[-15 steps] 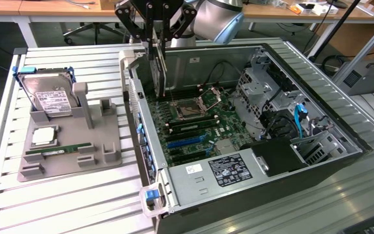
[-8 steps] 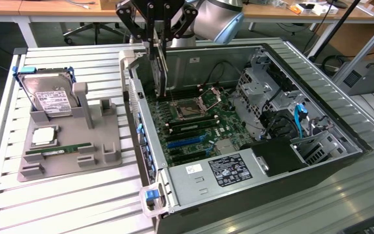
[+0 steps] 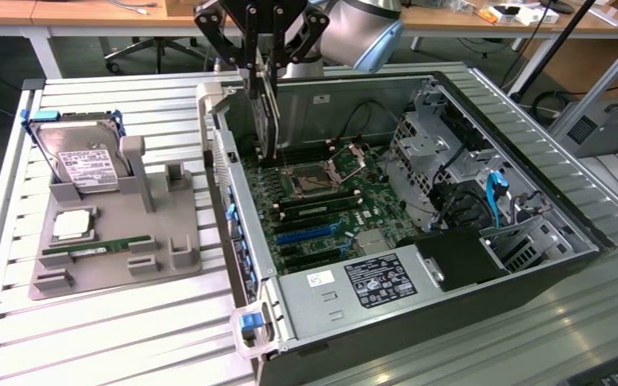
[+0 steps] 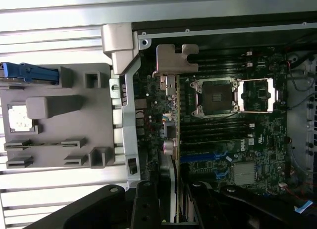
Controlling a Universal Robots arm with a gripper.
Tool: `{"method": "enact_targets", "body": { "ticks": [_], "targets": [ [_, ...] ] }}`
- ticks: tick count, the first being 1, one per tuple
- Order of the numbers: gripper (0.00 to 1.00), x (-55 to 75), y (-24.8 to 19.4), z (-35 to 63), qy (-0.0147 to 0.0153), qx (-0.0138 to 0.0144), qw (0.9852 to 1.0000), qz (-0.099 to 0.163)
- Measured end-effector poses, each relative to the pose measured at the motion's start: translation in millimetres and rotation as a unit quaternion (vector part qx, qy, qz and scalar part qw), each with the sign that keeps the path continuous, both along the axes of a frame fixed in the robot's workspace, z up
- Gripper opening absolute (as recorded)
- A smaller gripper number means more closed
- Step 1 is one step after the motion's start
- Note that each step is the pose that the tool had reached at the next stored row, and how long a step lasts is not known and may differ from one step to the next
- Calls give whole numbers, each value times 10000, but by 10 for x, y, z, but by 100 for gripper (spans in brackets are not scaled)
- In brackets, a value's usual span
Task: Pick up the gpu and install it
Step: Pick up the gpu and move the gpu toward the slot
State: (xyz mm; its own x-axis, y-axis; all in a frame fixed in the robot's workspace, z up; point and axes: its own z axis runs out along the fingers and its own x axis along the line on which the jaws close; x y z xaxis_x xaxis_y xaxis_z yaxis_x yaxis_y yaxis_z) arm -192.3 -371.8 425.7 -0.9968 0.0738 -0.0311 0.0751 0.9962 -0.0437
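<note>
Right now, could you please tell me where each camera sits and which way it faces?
Exterior view: off the arm, raised, looking down on the open computer case and grey fixture; the gripper and arm show above them.
Wrist view: on the wrist, looking down along the held gpu at the motherboard; the gripper's black fingers show.
Both share the gpu, motherboard, case and fixture.

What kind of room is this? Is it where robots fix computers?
Probably a robot lab or workshop. A robot's hand holds the gpu over an open computer case on a metal table, and wooden desks with a wheeled chair stand behind.
</note>
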Motion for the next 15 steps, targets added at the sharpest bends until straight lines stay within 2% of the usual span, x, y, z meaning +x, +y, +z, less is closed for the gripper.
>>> {"method": "enact_targets", "body": {
  "ticks": [15],
  "targets": [
    [27, 47, 0, -2, 0, -1, 10000, 0]
  ]
}}
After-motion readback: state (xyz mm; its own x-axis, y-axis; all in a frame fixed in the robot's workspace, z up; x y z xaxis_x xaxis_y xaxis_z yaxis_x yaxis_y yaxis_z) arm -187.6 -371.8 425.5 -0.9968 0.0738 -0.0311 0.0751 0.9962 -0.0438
